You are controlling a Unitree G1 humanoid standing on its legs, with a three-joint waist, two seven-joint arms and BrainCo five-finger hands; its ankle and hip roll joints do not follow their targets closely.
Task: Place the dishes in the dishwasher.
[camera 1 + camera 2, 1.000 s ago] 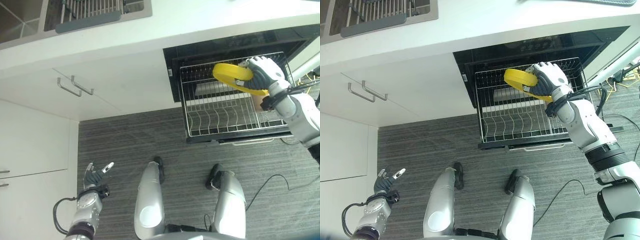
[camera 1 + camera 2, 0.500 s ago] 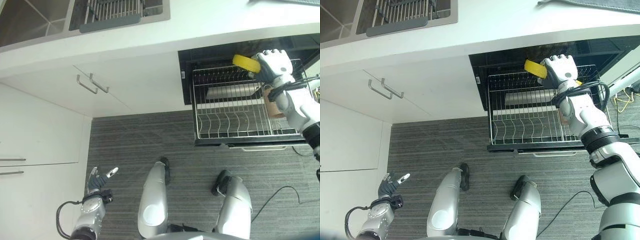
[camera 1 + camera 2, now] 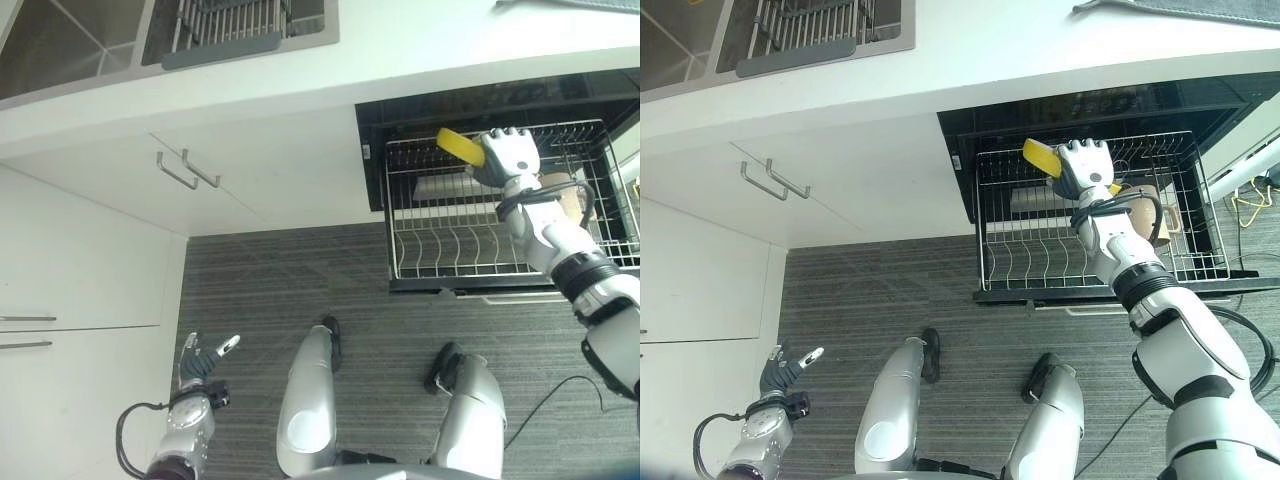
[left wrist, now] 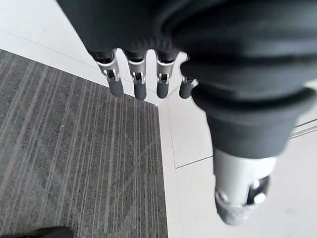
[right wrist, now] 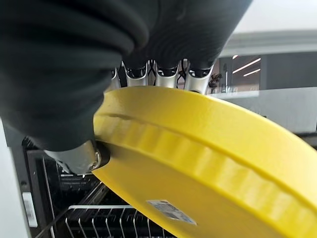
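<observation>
Yellow plate [image 3: 458, 145] sits clamped in our right hand [image 3: 507, 157], above the back left part of the pulled-out dishwasher rack [image 3: 420, 250]. Left eye view: the rack's front tines stand free, and a brown cup [image 3: 560, 196] lies at the rack's right side, just beside our forearm. White bench [image 3: 420, 40] overhangs the dark dishwasher opening; the striped floor [image 3: 300, 280] in front of the rack is open. Our left hand [image 3: 196, 358] hangs low near the cabinet fronts [image 3: 80, 270], fingers spread and loose.

Right eye view: plate [image 3: 1041, 157] tilted, its edge near the rack's rear wire rim. Against the frames a second ago, the hand and plate have shifted leftward along the rack and the cup has come into sight.

Left wrist view: fingers [image 4: 115, 82] straight, holding nothing, over floor and cabinet edge.

Right wrist view: fingers [image 5: 164, 74] over the plate's [image 5: 208, 158] rim, thumb [image 5: 79, 156] beneath; rack wires below.
</observation>
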